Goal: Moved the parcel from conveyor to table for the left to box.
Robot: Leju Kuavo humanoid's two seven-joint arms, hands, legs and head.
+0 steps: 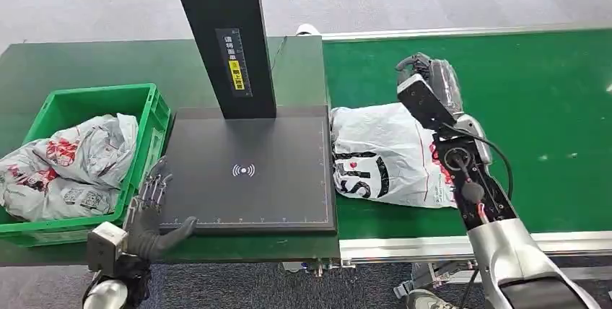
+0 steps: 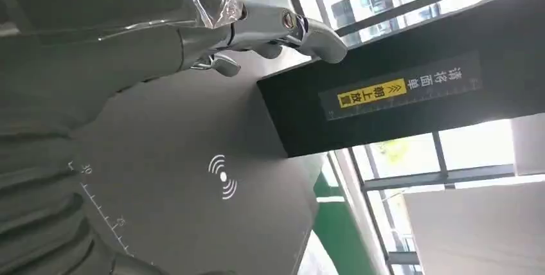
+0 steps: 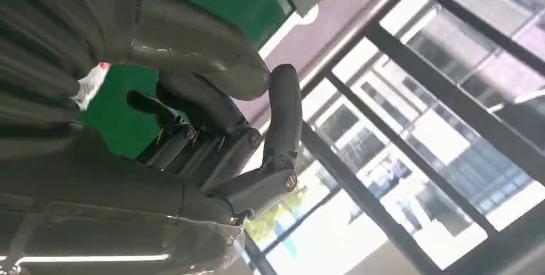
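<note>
One parcel (image 1: 386, 157) lies on the conveyor (image 1: 548, 107); two parcels fill one green crate (image 1: 155, 118) at nine o'clock.

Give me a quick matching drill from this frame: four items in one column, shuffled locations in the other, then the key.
Items:
1. white parcel with black lettering
2. grey parcels
3. left hand
4. yellow label

Places:
A. in the green crate
B. on the black upright column
C. on the green conveyor belt
D. at the near left corner of the black scanning pad

Pairs: 1-C, 2-A, 3-D, 4-B
</note>
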